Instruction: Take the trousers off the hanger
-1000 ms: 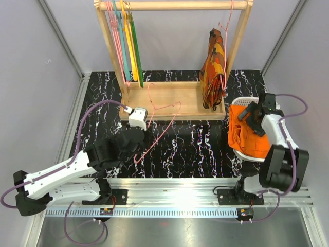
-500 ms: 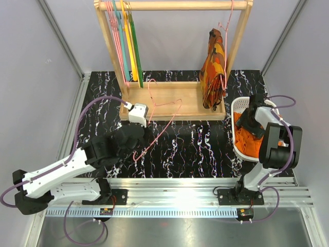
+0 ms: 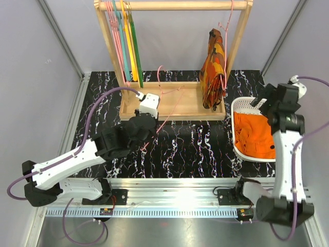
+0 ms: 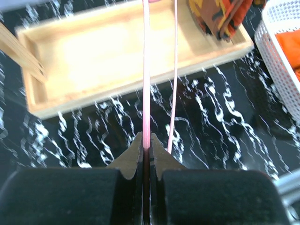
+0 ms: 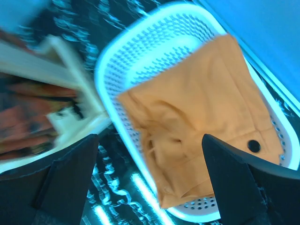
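The bright orange trousers (image 3: pixel 254 136) lie crumpled inside the white basket (image 3: pixel 237 128) at the right, off the hanger. In the right wrist view the trousers (image 5: pixel 201 122) fill the basket (image 5: pixel 117 61) below my right gripper (image 5: pixel 150 138), which hovers open and holds nothing. From above, the right gripper (image 3: pixel 264 105) is raised over the basket's far end. My left gripper (image 3: pixel 153 126) is shut on the thin pink hanger (image 3: pixel 172 105), which is bare and tilted up over the wooden tray. In the left wrist view the hanger (image 4: pixel 146 70) runs straight out from between the left gripper's (image 4: pixel 146 140) closed fingertips.
A wooden rack stands at the back, its tray base (image 3: pixel 175 110) on the black marbled table. Green, yellow and teal hangers (image 3: pixel 127 46) hang at its left. A patterned orange-red garment (image 3: pixel 213 69) hangs at its right, close to the basket. Grey walls close both sides.
My right gripper has risen out of the basket, leaving the trousers lying in it. My left arm has carried the pink hanger up and back toward the rack.
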Controlling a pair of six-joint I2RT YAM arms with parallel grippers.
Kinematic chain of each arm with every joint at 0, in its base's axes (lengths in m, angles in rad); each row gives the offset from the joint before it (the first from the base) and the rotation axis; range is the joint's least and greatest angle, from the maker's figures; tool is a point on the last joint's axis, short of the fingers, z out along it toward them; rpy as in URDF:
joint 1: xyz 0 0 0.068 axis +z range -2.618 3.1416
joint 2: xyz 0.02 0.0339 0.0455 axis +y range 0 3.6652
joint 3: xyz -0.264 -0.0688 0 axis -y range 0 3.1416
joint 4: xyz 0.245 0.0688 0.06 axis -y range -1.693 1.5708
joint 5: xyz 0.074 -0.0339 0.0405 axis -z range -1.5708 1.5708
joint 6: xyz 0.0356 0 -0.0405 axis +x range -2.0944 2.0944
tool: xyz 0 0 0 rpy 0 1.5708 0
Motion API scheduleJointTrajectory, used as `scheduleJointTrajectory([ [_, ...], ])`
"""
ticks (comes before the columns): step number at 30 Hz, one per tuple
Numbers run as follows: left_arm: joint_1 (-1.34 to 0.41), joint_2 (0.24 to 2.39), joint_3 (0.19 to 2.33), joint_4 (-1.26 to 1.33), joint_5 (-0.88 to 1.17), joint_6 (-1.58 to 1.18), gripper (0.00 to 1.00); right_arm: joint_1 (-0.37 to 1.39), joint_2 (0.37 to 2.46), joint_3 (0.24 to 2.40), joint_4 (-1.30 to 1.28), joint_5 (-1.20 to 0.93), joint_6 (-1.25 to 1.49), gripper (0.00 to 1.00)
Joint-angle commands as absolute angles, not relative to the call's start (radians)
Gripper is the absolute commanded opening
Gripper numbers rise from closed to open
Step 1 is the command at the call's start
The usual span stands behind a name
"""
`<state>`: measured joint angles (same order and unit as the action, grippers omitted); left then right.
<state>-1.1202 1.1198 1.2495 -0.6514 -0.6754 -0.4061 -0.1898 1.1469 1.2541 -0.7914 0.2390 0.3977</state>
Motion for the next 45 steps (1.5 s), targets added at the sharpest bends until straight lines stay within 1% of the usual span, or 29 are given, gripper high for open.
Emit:
scheduleJointTrajectory([
  [1,-1.152,1.14,1.336,-0.519,-0.813,-0.286,0.0,-0.189,0.973,1.305,-0.847,0.067,0.338,0.99],
  [3,-1.154,1.178,1.362,-0.465,-0.866,-0.224,0.0,-0.189,0.907,1.304,-0.835,0.005,0.334,1.0],
  [4,-1.152,1.192,1.377,-0.447,-0.886,-0.2,0.0,-0.189,0.847,1.296,-0.828,-0.093,0.33,0.99],
  [8,-1.147,1.299,1.486,-0.335,-1.003,-0.019,0.0,-0.189,0.734,1.298,-0.828,-0.236,0.327,0.99],
  [10,-1.118,1.365,1.54,-0.301,-1.0,0.02,0.0,-0.189,0.686,1.299,-0.822,-0.303,0.336,0.99],
  [12,-1.092,1.432,1.625,-0.287,-1.003,0.047,0.0,-0.189,0.667,1.31,-0.828,-0.321,0.363,0.99],
  [14,-1.059,1.468,1.661,-0.252,-1.0,0.087,0.0,-0.189,0.638,1.299,-0.809,-0.383,0.386,1.0],
  [16,-1.036,1.508,1.693,-0.158,-1.005,0.132,0.0,-0.189,0.614,1.27,-0.784,-0.466,0.434,1.0],
  [22,-0.95,1.584,1.814,-0.092,-0.959,0.147,0.0,-0.172,0.574,1.171,-0.689,-0.653,0.531,0.99],
  [27,-0.862,1.687,2.002,-0.243,-0.848,0.072,0.0,-0.15,0.545,1.153,-0.724,-0.597,0.497,0.99],
  [29,-0.844,1.754,2.104,-0.319,-0.845,0.06,0.0,-0.135,0.534,1.164,-0.761,-0.572,0.471,0.99],
  [33,-0.789,1.833,2.198,-0.403,-0.822,0.023,0.0,-0.11,0.531,1.198,-0.804,-0.561,0.443,0.99],
  [36,-0.767,1.858,2.21,-0.452,-0.804,0.005,0.0,-0.092,0.531,1.222,-0.837,-0.561,0.427,1.0],
  [43,-0.762,1.829,2.105,-0.454,-0.793,-0.066,0.0,-0.049,0.546,1.299,-0.903,-0.497,0.359,1.0],
  [45,-0.762,1.822,2.098,-0.457,-0.79,-0.075,0.0,-0.028,0.558,1.316,-0.942,-0.462,0.298,1.0],
])
